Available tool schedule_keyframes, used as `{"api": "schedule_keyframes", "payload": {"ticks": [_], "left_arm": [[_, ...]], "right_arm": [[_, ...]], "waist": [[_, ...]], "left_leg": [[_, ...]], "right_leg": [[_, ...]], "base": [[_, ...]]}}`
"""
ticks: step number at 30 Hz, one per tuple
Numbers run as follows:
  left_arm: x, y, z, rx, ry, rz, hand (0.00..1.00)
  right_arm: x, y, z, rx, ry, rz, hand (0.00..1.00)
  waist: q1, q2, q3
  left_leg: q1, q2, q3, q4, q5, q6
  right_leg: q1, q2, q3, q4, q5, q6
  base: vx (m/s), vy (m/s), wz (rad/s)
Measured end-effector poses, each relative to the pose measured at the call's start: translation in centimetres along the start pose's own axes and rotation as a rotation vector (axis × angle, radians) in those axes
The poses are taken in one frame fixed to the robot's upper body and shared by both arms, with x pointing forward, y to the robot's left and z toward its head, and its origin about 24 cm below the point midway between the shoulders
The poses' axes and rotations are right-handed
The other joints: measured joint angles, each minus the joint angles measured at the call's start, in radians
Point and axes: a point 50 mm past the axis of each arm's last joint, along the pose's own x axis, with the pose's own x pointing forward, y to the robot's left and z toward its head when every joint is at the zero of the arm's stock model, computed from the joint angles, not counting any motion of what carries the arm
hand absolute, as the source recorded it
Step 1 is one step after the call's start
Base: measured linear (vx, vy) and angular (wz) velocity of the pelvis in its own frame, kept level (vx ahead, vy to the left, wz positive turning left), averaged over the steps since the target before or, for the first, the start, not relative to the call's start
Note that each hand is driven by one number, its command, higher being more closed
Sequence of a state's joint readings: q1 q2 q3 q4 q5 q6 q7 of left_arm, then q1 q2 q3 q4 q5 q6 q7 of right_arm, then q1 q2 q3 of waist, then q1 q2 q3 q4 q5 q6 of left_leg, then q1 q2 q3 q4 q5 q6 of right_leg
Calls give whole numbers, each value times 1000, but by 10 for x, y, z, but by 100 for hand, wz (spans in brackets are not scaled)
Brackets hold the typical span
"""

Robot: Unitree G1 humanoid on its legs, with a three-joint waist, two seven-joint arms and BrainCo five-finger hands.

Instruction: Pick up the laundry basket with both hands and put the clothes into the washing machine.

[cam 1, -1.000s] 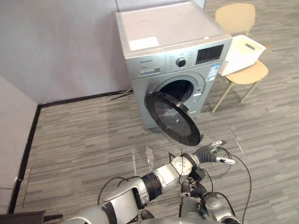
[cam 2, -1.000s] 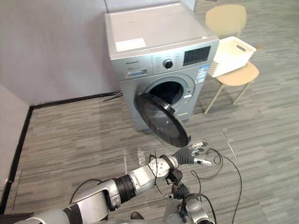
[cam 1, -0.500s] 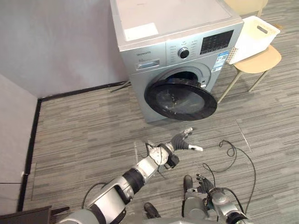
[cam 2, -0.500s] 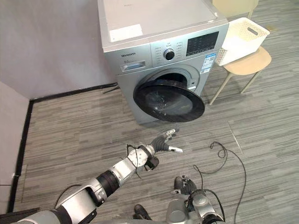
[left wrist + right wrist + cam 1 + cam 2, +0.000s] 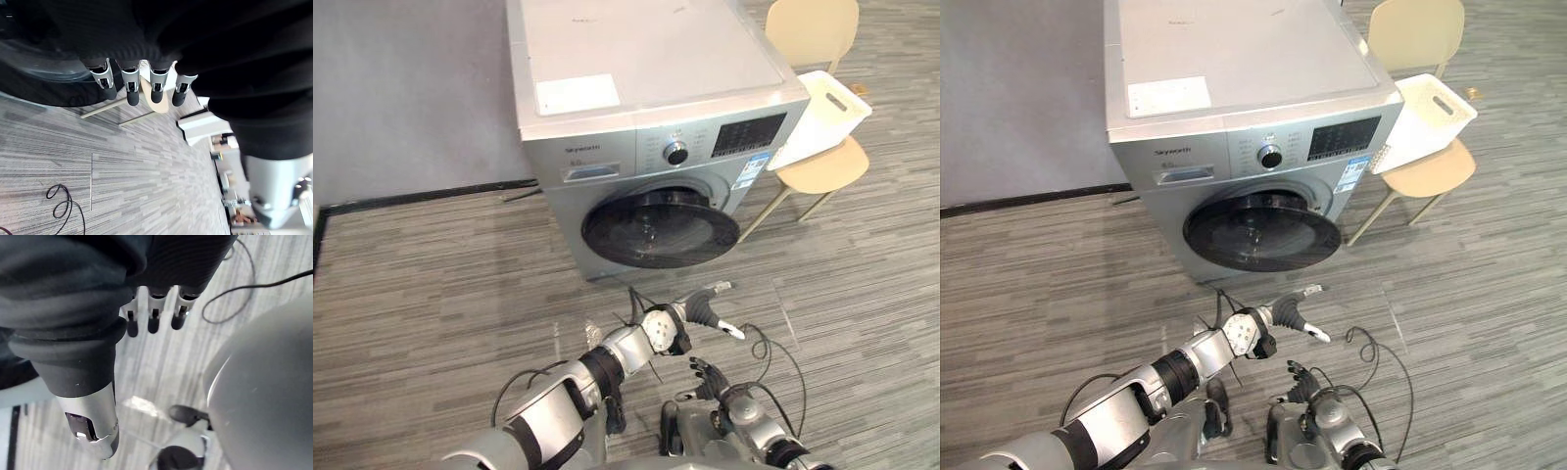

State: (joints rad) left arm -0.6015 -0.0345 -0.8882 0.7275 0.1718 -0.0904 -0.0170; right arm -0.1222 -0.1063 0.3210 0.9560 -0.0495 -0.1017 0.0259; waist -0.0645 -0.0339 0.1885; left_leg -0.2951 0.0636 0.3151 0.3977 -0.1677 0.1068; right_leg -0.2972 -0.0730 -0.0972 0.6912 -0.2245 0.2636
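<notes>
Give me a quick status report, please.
Both hands open, empty: left hand before washer door, right hand low. Laundry basket on chair, untouched. Door covers opening.

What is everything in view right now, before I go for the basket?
Washing machine: one, silver-grey, against the grey wall, ahead of the robot.
Machine door: one, dark and round, on the machine's front, ajar.
Laundry basket: one, white, on the chair, right of the machine; contents not visible.
Chair: one, beige; under the basket, its backrest behind it.
Floor: grey striped planks.
Left robot hand: one, open, held out low in front of the door, touching nothing.
Right robot hand: one, open, lower and nearer than the left, empty.
</notes>
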Motion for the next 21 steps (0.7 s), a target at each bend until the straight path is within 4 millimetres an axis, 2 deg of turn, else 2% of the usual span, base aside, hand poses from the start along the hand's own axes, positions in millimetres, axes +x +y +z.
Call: {"api": "schedule_keyframes", "payload": {"ticks": [1,2,3,4,5,6,7,8,9,10,11,13,15,16,18,21], "left_arm": [[1,-3,3,22,-9,-14,0],[3,-9,8,53,-23,-37,0],[6,-15,14,66,-37,-53,0],[7,-17,18,61,-49,-56,0],[13,-24,35,40,-93,-62,0],[13,-27,41,49,-126,-69,0],[12,-29,42,58,-139,-78,0],[12,-31,40,62,-133,-88,0],[12,-31,35,63,-114,-91,0],[12,-32,24,64,-63,-93,0],[11,-32,14,64,-18,-93,0],[8,-37,-4,70,65,-114,0],[7,-38,-12,69,101,-120,0],[6,-39,-13,72,107,-131,0],[4,-44,-21,102,141,-203,0],[-4,-51,-39,143,215,-303,0]], "right_arm": [[0,2,4,3,-19,5,0],[1,7,11,11,-48,22,0],[-1,12,15,20,-76,40,0],[-1,13,19,22,-95,40,0],[-2,11,26,22,-136,32,0],[-2,11,27,23,-139,32,0],[-2,11,28,22,-142,31,0],[-1,11,30,22,-147,33,0],[-1,14,29,27,-143,38,0],[-1,18,24,25,-118,51,0],[1,16,23,15,-106,49,0],[0,5,17,-43,-81,41,0],[-1,0,8,-75,-43,41,0],[-1,-2,6,-85,-33,42,0],[1,-6,6,-123,-16,60,0],[2,-3,4,-155,8,92,0]], "waist": [[-1,0,0],[-2,4,2],[6,6,1],[9,9,-1],[2,23,-19],[-10,24,-28],[-17,27,-33],[-22,21,-44],[-23,3,-53],[-35,11,-61],[-29,26,-62],[-33,35,-65],[-35,42,-69],[-35,44,-76],[-32,47,-86],[-27,42,-86]], "left_leg": [[23,1,9,2,-3,5],[75,1,9,-3,-9,14],[129,7,7,-8,-9,14],[147,13,8,-10,-9,14],[156,31,13,0,-10,12],[155,40,13,10,-18,-2],[154,49,7,22,-33,-24],[148,66,-16,58,-82,-75],[144,66,-24,81,-108,-101],[130,83,-66,110,-151,-141],[134,106,-73,87,-141,-157],[194,113,-61,-24,-87,-185],[239,128,-61,-91,-71,-210],[241,132,-61,-105,-68,-214],[227,129,-60,-162,-58,-217],[202,110,-71,-173,-40,-211]], "right_leg": [[-34,-2,14,83,20,5],[-68,-13,18,185,2,-47],[-69,-17,2,190,-32,-138],[-72,-19,-3,171,-45,-173],[-86,-38,-17,59,-47,-228],[-92,-62,-10,-31,-28,-247],[-92,-78,-5,-91,-5,-255],[-77,-103,33,-224,101,-261],[-66,-118,58,-293,207,-265],[-34,-95,104,-333,167,-144],[-36,-68,103,-351,173,-154],[1,-44,93,-404,183,-167],[51,-19,83,-464,204,-177],[60,-13,80,-492,217,-180],[84,0,70,-629,294,-174],[120,-16,56,-761,375,-176]], "base": [[418,-45,-36],[321,-79,-32],[318,-94,-32],[289,-131,-11],[279,-166,17],[278,-184,32],[304,-235,33],[253,-220,29],[304,-319,44],[270,-317,16],[271,-348,8],[182,-230,-15],[76,-106,-9],[41,-65,-3],[11,-16,0],[-34,9,14]]}}
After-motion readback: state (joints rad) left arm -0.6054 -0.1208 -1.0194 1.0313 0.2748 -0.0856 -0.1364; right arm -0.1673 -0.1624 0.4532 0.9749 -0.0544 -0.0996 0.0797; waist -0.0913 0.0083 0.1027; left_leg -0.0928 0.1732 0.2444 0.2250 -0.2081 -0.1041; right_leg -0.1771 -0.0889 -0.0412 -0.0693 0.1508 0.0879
